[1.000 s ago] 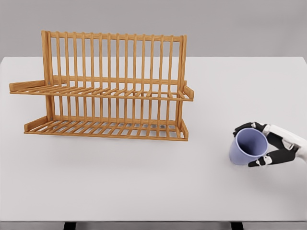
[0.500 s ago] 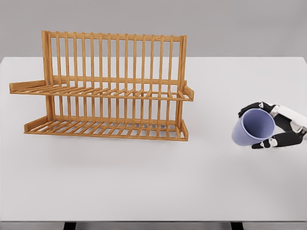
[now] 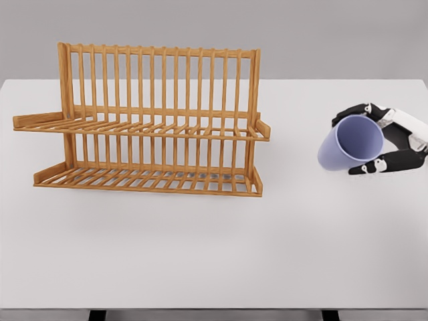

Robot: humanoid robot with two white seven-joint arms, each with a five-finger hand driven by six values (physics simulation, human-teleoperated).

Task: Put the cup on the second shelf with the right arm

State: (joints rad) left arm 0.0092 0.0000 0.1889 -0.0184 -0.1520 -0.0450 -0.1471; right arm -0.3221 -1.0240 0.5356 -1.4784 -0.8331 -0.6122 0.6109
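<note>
On the left half of your white table (image 3: 200, 254) stands the wooden dish rack (image 3: 144, 120), its slatted back rising at the far side and two slatted shelves jutting toward you. The lower shelf (image 3: 144, 180) sits on the tabletop, and the upper shelf (image 3: 140, 127) runs about halfway up the back, sticking out a little farther to the left than the frame itself. Moving right, you cross a stretch of bare table between the rack's right end and the cup, so the two are well apart. The lavender cup (image 3: 351, 142) is on the right side of the scene, tipped over so that its open mouth faces you and to the right while its base points left toward the rack; it sits roughly level with the upper shelf in the picture. You cannot tell from this single view whether the cup is clear of the table. Your right hand (image 3: 388, 140) comes in from the right edge, white at the wrist with dark fingers (image 3: 354, 110) curled over the far rim of the cup and the thumb (image 3: 384, 164) pressed along its near side, so the hand is wrapped around the cup and gripping it.
</note>
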